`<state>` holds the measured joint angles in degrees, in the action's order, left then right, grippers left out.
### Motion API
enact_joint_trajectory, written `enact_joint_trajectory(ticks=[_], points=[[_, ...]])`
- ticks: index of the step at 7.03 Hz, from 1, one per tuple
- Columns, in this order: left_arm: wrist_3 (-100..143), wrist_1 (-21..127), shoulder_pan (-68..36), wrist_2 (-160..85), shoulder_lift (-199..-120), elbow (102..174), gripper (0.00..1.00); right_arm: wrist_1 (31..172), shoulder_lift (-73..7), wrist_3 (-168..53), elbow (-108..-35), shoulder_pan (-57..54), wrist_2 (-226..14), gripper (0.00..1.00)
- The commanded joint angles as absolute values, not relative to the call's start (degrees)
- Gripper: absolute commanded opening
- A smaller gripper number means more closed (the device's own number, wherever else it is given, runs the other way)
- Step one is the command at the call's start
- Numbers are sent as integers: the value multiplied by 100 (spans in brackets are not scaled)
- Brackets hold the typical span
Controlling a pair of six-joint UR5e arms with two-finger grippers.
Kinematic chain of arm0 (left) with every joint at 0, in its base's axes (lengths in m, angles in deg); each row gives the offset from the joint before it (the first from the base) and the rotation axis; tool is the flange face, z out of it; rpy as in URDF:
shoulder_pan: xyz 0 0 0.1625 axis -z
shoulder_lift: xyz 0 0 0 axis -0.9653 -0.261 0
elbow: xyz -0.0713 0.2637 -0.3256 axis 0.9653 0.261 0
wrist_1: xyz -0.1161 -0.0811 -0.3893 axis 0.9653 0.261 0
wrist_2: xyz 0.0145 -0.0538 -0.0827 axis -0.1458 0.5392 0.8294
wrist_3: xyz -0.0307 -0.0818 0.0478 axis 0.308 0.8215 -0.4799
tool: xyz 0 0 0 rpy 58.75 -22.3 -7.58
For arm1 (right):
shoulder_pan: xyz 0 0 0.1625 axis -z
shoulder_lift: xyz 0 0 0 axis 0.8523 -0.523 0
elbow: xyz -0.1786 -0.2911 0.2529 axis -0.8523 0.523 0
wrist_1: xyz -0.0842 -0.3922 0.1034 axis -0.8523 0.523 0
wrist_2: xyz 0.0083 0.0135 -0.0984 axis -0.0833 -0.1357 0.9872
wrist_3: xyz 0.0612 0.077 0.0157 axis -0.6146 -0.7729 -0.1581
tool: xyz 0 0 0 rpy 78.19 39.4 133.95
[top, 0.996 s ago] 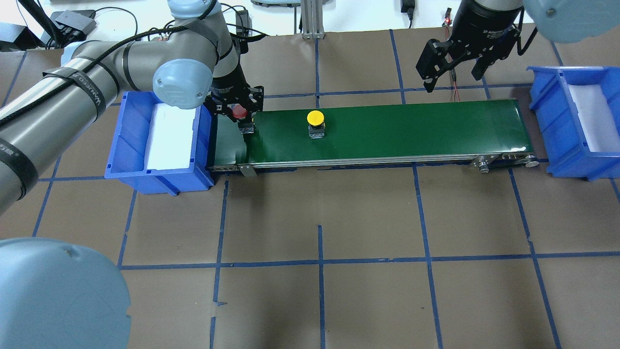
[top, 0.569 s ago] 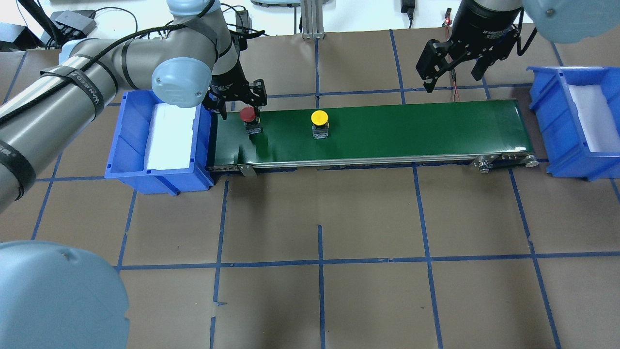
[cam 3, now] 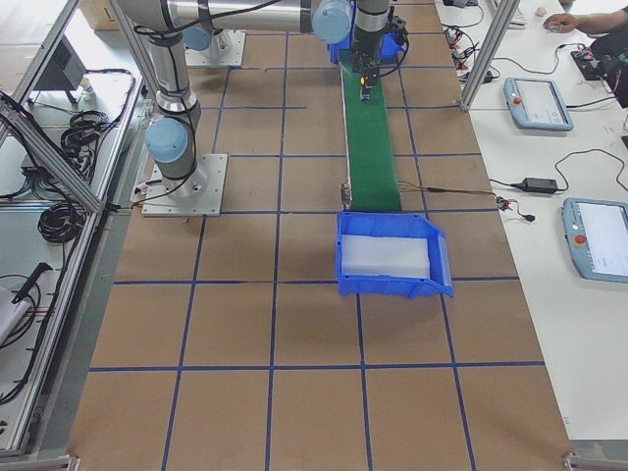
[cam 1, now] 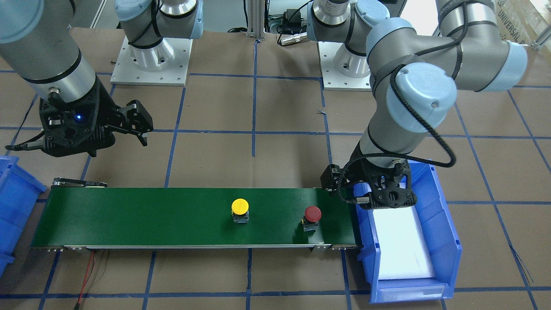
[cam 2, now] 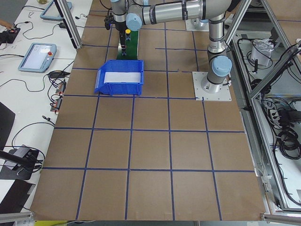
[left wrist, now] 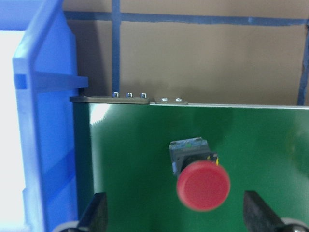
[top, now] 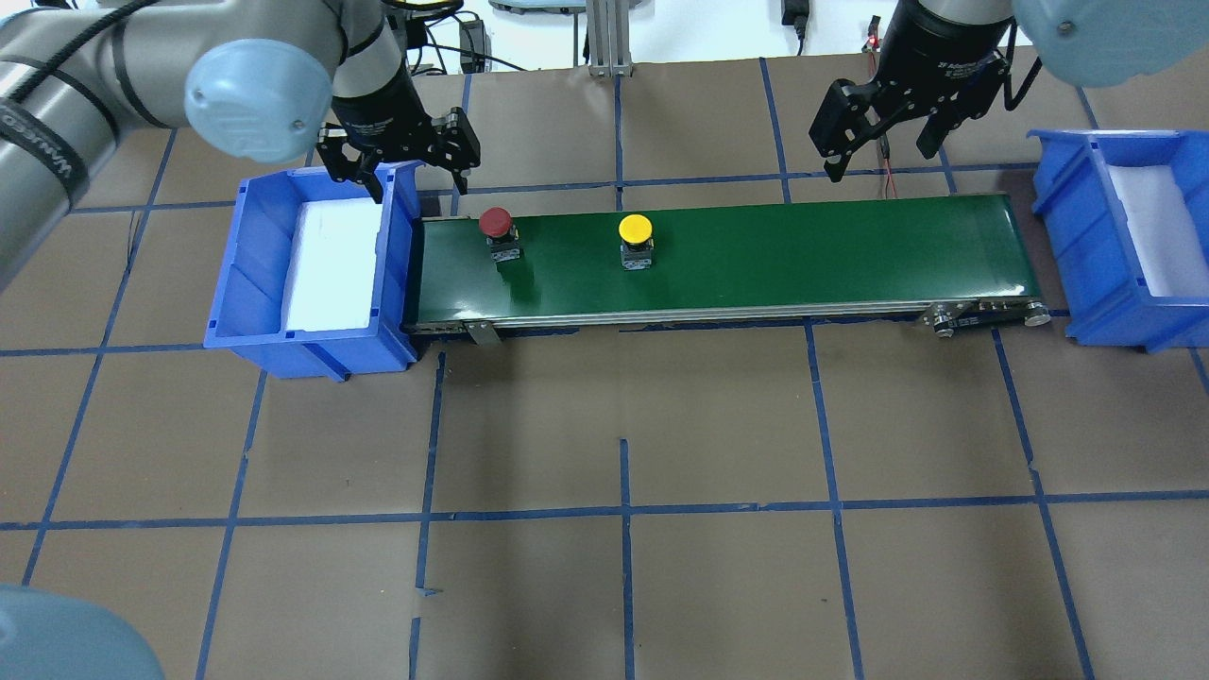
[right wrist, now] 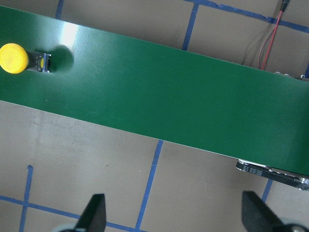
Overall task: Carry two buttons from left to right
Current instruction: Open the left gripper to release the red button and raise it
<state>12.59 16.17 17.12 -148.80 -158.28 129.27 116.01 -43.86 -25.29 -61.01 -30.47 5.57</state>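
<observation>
The red button (top: pixel 495 225) stands upright near the left end of the green conveyor belt (top: pixel 803 250); it also shows in the front view (cam 1: pixel 312 214) and the left wrist view (left wrist: pixel 203 184). The yellow button (top: pixel 636 231) stands further right on the belt, also in the front view (cam 1: pixel 240 207) and the right wrist view (right wrist: pixel 13 58). My left gripper (top: pixel 404 165) is open and empty, raised behind the belt's left end over the left bin's far corner. My right gripper (top: pixel 883 132) is open and empty, hovering behind the belt's right part.
A blue bin (top: pixel 255 283) with a white liner sits at the belt's left end. A second blue bin (top: pixel 1067 189) sits past the right end. A red and black wire (cam 1: pixel 88 275) runs from the belt. Blue tape lines grid the brown table.
My left gripper let go of the red button, opened, and pulled up and back to the left. Both buttons have shifted right along the belt. The right gripper has stayed put.
</observation>
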Motion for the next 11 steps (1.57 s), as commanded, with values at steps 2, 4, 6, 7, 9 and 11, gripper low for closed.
enact_joint_trajectory(ticks=[2, 4, 6, 7, 9, 11], points=[[636, 2549, 1232, -15010, -15065, 12904, 100, 11647, -4346, -2084, -6094, -3004, 546, 100], [722, 3227, 1354, -15160, -14608, 13017, 100, 11934, -4293, -587, -6094, -2873, 721, 100], [705, 3194, 1381, -15213, -14545, 13036, 100, 12060, -4162, 1494, -6121, -2566, 872, 100], [731, 3194, 1407, -15125, -14553, 13018, 100, 12078, -4005, 2410, -6121, -2434, 880, 100], [723, 3203, 1408, -15072, -14518, 12957, 100, 12586, -3496, 4257, -6129, -2214, 872, 100], [723, 3211, 1408, -15081, -14509, 12930, 100, 12596, -3265, 5499, -6208, -2125, 880, 100]])
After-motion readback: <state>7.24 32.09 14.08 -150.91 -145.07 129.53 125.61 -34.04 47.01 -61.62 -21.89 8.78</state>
